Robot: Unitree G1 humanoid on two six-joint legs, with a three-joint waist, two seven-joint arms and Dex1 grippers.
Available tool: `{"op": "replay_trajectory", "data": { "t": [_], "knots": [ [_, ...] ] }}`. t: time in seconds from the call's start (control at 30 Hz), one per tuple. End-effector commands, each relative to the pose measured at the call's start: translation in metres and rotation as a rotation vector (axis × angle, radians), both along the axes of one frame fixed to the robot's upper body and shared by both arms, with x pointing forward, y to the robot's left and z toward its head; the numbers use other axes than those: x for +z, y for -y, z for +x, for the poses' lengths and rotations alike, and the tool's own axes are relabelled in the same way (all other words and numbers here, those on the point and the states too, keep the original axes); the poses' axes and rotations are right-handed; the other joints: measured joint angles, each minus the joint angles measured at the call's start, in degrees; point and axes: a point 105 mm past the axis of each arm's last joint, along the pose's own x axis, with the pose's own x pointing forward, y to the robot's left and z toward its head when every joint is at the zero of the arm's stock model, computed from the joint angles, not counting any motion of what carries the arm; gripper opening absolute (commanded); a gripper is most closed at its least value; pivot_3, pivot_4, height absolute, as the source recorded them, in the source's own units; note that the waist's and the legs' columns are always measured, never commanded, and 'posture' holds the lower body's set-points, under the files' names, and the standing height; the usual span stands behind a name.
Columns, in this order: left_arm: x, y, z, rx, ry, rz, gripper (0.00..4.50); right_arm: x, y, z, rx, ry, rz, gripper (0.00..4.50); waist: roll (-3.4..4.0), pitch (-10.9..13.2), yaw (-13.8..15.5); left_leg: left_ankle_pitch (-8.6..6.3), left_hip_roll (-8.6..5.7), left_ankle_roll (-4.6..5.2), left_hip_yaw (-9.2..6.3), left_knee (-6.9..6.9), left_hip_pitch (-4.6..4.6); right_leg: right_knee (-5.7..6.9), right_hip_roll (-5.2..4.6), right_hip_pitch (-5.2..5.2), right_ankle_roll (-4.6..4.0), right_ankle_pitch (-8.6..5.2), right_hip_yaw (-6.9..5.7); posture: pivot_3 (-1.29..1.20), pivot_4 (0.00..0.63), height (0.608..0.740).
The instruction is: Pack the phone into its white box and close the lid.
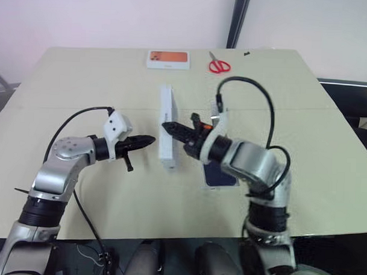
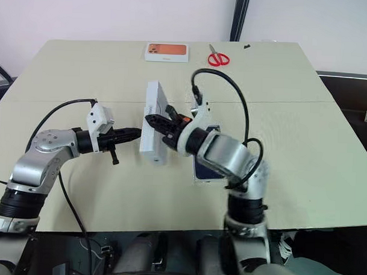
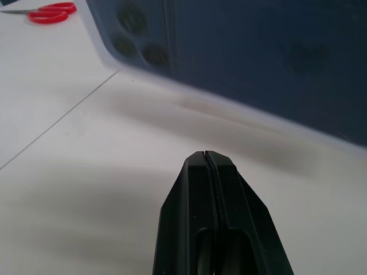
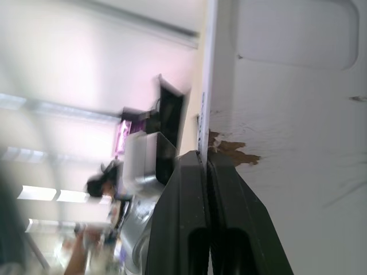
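Note:
The lid (image 1: 167,113) is held on edge by my right gripper in the air over the table's middle. Its blue printed phone picture (image 3: 258,57) faces my left gripper (image 1: 150,140), which is shut and a short way off it. The lid's white inside (image 4: 287,143), with a small torn brown patch, faces my right gripper (image 1: 166,126). That gripper is shut, its tips at the lid's upper rim. The dark blue phone (image 1: 218,175) lies flat under my right forearm, mostly hidden. A thin white rim (image 2: 196,180) shows along its near side and looks like the white box.
A white box with an orange top (image 1: 169,58) and red scissors (image 1: 219,66) lie at the table's far edge. A black cable (image 1: 266,110) loops above my right arm. Bare tabletop lies to the left and right of the arms.

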Motion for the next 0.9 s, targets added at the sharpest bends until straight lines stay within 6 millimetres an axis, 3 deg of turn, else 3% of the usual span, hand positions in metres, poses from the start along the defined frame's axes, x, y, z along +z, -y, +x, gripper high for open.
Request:
{"op": "replay_trajectory", "data": {
  "t": [0.03, 0.23, 0.27, 0.33, 0.5, 0.67, 0.8, 0.9],
  "knots": [
    [0.009, 0.006, -0.004, -0.016, 0.052, -0.001, 0.0, -0.015, 0.018, -0.006, -0.132, -0.174, -0.051, 0.08, -0.02, -0.01, 0.32, 0.0, -0.04, 0.0, -0.01, 0.06, 0.0, -0.07, -0.02, 0.03, 0.0, 0.0, 0.01, 0.0, 0.15, 0.74],
    [0.001, 0.023, -0.008, -0.069, 0.031, 0.004, 0.0, -0.027, 0.026, -0.012, -0.172, -0.229, -0.103, 0.08, 0.06, -0.02, 0.39, 0.03, -0.05, -0.04, 0.01, -0.08, 0.03, -0.07, 0.01, -0.09, -0.01, 0.0, 0.05, 0.0, 0.15, 0.74],
    [-0.001, 0.029, -0.009, -0.087, 0.027, 0.004, 0.0, -0.033, 0.03, -0.012, -0.179, -0.237, -0.126, 0.31, 0.07, -0.02, 0.39, 0.03, -0.05, -0.05, 0.01, -0.12, 0.03, -0.07, 0.01, -0.1, -0.01, -0.01, 0.05, 0.0, 0.15, 0.74],
    [-0.003, 0.037, -0.01, -0.113, 0.024, 0.01, 0.0, -0.041, 0.035, -0.012, -0.18, -0.229, -0.159, 0.93, 0.06, -0.03, 0.46, 0.03, -0.05, -0.05, 0.01, -0.12, 0.03, -0.07, 0.01, -0.09, -0.01, -0.01, 0.05, 0.0, 0.15, 0.74],
    [-0.01, 0.065, -0.012, -0.191, 0.024, 0.026, 0.0, -0.029, 0.061, 0.01, -0.115, 0.027, -0.259, 3.53, 0.08, -0.02, 0.63, 0.01, -0.06, 0.0, 0.05, -0.04, 0.03, -0.13, 0.01, -0.02, -0.01, -0.01, 0.08, 0.0, 0.15, 0.74],
    [-0.006, 0.082, -0.006, -0.21, 0.033, 0.011, 0.0, 0.004, 0.093, 0.022, 0.056, 0.297, -0.382, 3.53, 0.18, 0.04, 0.64, -0.2, -0.04, 0.38, 0.08, -0.09, 0.03, -0.12, 0.06, -0.04, -0.02, -0.01, 0.09, 0.0, 0.15, 0.74],
    [-0.001, 0.107, -0.003, -0.261, 0.03, 0.004, 0.0, 0.015, 0.128, 0.029, 0.077, 0.324, -0.571, 3.53, 0.17, 0.04, 0.92, -0.24, -0.02, 0.45, 0.13, -0.06, -0.02, -0.21, 0.05, -0.01, -0.02, -0.01, 0.09, 0.0, 0.15, 0.74],
    [0.0, 0.128, -0.004, -0.312, 0.044, 0.025, 0.0, 0.019, 0.142, 0.038, 0.047, 0.356, -0.661, 3.53, 0.16, 0.03, 0.95, -0.27, 0.02, 0.5, 0.13, -0.03, -0.02, -0.41, 0.06, 0.14, -0.02, -0.01, 0.06, 0.0, 0.15, 0.74]
  ]
}}
